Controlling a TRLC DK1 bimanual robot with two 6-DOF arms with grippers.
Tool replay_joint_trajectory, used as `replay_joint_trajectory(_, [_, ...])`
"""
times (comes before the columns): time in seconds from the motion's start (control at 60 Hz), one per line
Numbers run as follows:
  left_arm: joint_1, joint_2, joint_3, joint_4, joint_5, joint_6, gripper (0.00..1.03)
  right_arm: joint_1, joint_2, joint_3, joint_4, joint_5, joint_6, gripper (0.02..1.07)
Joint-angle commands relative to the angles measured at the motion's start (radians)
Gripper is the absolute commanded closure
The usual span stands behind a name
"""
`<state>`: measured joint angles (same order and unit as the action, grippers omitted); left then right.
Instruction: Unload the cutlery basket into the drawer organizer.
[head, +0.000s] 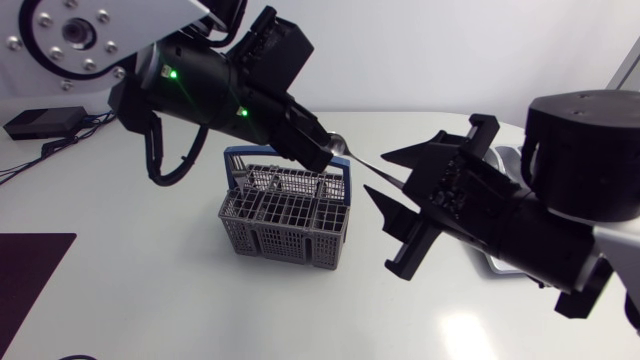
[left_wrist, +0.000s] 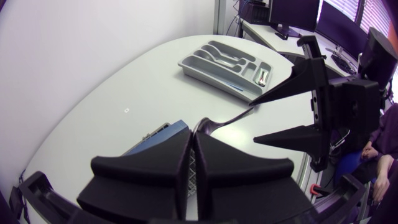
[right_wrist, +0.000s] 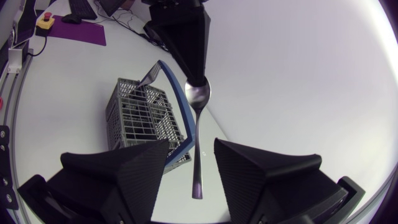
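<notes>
1. Left gripper (head: 328, 152): fingers clamped on spoon (head: 362, 160) bowl, above cutlery basket (head: 285, 215).
2. Spoon handle pokes btwn right gripper (head: 376, 173) fingers; these stand apart, not touching it.
3. Drawer organizer (left_wrist: 211, 78) beyond right gripper, some cutlery inside.

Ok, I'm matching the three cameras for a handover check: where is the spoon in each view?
Head view: the spoon is in the air by the cutlery basket, its bowl in the left gripper.
Left wrist view: the spoon sticks out ahead of the shut fingers.
Right wrist view: the spoon has its handle between the right gripper's open fingers.
Shared landmark: the basket's blue handle.
</notes>
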<state>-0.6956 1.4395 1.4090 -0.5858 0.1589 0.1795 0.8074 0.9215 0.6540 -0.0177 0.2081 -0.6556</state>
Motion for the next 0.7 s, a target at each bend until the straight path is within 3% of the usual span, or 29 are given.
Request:
replay_joint_trajectory(0.0, [0.007,0.021,0.038,-0.012,0.022,-0.046,1.0,0.01,0.037,-0.024,0.027,0.013,-0.006,0.59])
replay_joint_trajectory(0.3, [0.015,0.039,0.062,-0.048,0.057,-0.075,1.0,0.022,0.116,-0.014,0.125,0.073,-0.05,0.63])
replay_joint_trajectory(0.383, [0.021,0.045,0.067,-0.054,0.07,-0.08,1.0,0.024,0.137,-0.008,0.142,0.074,-0.058,0.71])
replay_joint_trajectory(0.5, [0.024,0.052,0.067,-0.06,0.074,-0.08,1.0,0.024,0.152,0.001,0.151,0.076,-0.061,0.72])
replay_joint_trajectory(0.55, [0.025,0.056,0.067,-0.06,0.076,-0.08,1.0,0.024,0.158,0.001,0.165,0.082,-0.07,0.8])
replay_joint_trajectory(0.683, [0.031,0.061,0.065,-0.062,0.088,-0.08,1.0,0.024,0.175,0.018,0.176,0.089,-0.072,0.88])
